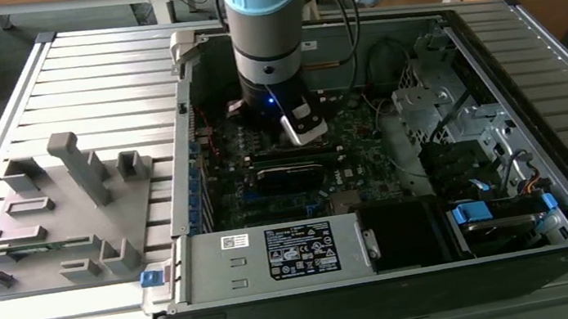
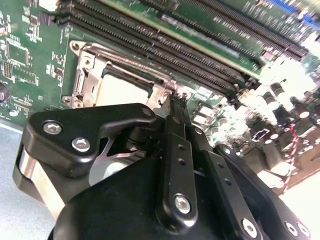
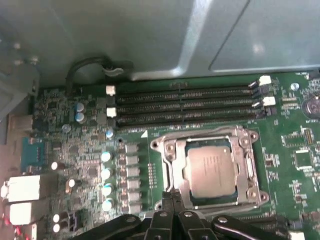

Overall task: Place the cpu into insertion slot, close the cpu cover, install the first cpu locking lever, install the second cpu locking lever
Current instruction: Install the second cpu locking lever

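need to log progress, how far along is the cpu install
Done: the cpu sits in the insertion slot, and the cpu cover looks closed around it. In hand: the gripper, fingers shut, is at the socket's edge, apparently working a locking lever. Left: whether either lever is latched cannot be told.

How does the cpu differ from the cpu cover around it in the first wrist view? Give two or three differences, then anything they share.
The cpu is a solid square plate with a dull grey-brown top; the cpu cover is a brighter silver frame with an open square window. The cpu lies inside that window, while the cpu cover runs around its edges. The cpu's top is plain and flat; the cpu cover has tabs and cut-outs along its rim. Both lie flat on the insertion slot and share its square outline.
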You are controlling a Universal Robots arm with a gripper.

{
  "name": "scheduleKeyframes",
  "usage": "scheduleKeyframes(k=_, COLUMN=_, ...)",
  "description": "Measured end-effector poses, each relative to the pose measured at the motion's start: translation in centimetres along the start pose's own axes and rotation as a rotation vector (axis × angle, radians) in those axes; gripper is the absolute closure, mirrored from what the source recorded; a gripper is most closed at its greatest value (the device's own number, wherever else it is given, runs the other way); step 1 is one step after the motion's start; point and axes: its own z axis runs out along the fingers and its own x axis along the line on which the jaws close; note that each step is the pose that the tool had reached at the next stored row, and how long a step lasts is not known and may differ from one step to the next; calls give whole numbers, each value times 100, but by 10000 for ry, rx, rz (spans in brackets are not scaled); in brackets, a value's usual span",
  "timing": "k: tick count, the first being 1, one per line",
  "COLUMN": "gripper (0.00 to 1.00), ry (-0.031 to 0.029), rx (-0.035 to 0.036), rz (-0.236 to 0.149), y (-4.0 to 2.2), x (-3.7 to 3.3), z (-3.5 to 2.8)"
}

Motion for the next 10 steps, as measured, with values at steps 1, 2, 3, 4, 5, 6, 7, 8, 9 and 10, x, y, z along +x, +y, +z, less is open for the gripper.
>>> scheduleKeyframes(k=1, gripper=90, ry=-3, rx=54, rz=-1, y=18, x=-6, z=4)
scheduleKeyframes(k=2, gripper=90, ry=-3, rx=87, rz=-4, y=27, x=-16, z=6)
scheduleKeyframes(k=3, gripper=90, ry=-2, rx=108, rz=-3, y=33, x=-31, z=7)
scheduleKeyframes(k=4, gripper=90, ry=1, rx=127, rz=-2, y=38, x=-48, z=9)
scheduleKeyframes(k=5, gripper=90, ry=5, rx=144, rz=-2, y=43, x=-66, z=10)
scheduleKeyframes(k=6, gripper=90, ry=7, rx=164, rz=-3, y=49, x=-85, z=12)
scheduleKeyframes(k=7, gripper=90, ry=10, rx=187, rz=-2, y=56, x=-104, z=14)
scheduleKeyframes(k=8, gripper=90, ry=14, rx=211, rz=-3, y=62, x=-124, z=16)
scheduleKeyframes(k=9, gripper=90, ry=20, rx=235, rz=-2, y=69, x=-146, z=18)
scheduleKeyframes(k=10, gripper=90, ry=25, rx=256, rz=-2, y=75, x=-166, z=20)
